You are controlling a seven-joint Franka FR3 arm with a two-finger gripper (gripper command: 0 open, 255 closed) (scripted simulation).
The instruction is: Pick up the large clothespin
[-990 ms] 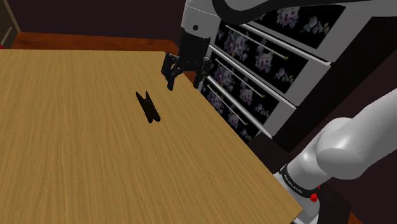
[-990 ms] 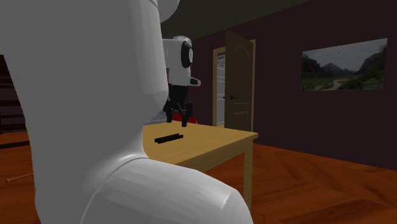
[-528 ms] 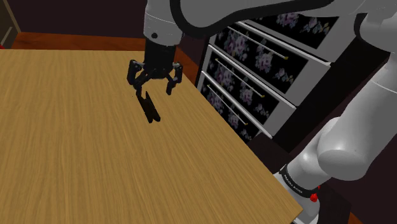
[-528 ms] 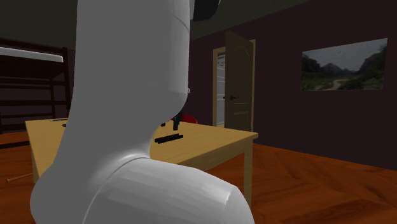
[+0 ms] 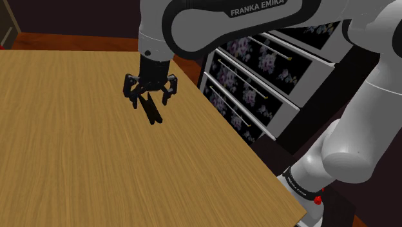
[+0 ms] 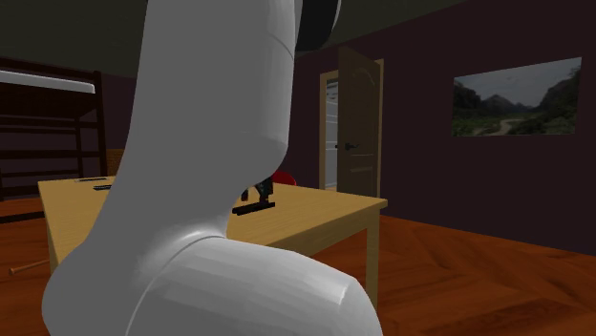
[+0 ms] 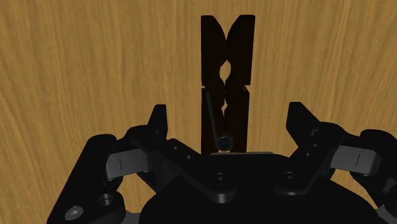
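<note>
The claw (image 5: 150, 103) hangs wide open, holding nothing, its fingers on either side of the black clothespin (image 5: 153, 111). The clothespin lies flat on the wood-grain table (image 5: 77, 148). In the wrist view the claw (image 7: 228, 114) covers the clothespin's near end, while its notched twin legs (image 7: 226, 57) show plainly. In the second exterior view the white arm (image 6: 191, 143) hides most of the claw, and the clothespin (image 6: 253, 206) is only a dark bar.

Dim, flat, evenly spread light in all three views.
</note>
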